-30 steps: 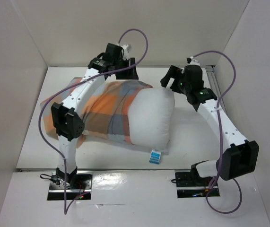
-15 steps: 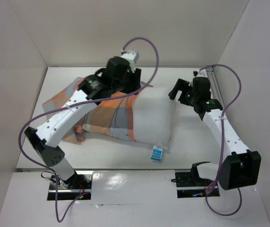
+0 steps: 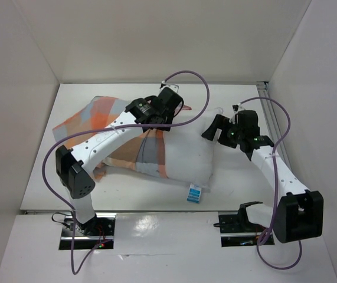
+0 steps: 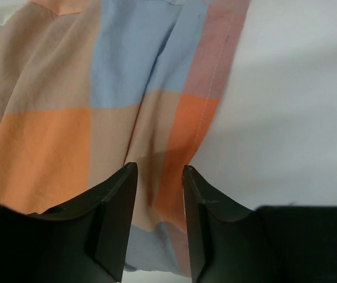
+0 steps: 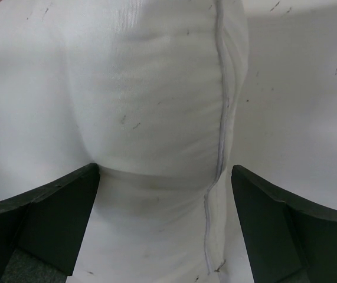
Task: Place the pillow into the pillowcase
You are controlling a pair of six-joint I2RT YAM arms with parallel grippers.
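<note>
Checked cloth is filling the left of the overhead view. The pillowcase (image 3: 100, 118) is lying rumpled on the white table (image 3: 239, 177), its orange, light blue and grey squares spreading from the far left toward the middle. The pillow (image 3: 189, 156) is sitting partly inside it. Its left part is lying under the cloth and its plump white right part is sticking out bare, with the case's open edge crossing it roughly at the middle. A small blue-and-white label (image 3: 195, 193) is hanging off the pillow's near edge onto the table.

The left arm is reaching diagonally across the pillowcase, with a purple cable (image 3: 53, 159) looping beside it. The left gripper (image 3: 177, 111) is sitting at the far end of the case's open edge, where cloth meets white pillow. In the left wrist view its dark fingers (image 4: 112, 218) are standing a narrow gap apart over an orange square just beside the stitched hem. A fold of the cloth is running into that gap, and I cannot tell whether they are pinching it or only hovering above it.

Further right, the right gripper (image 3: 212, 127) is pointing at the pillow's far right corner. In the right wrist view its fingers (image 5: 56, 218) are spreading wide apart and clamping nothing, with the pillow's seamed end showing between them. Whether either finger is touching the fabric is not showing.
</note>
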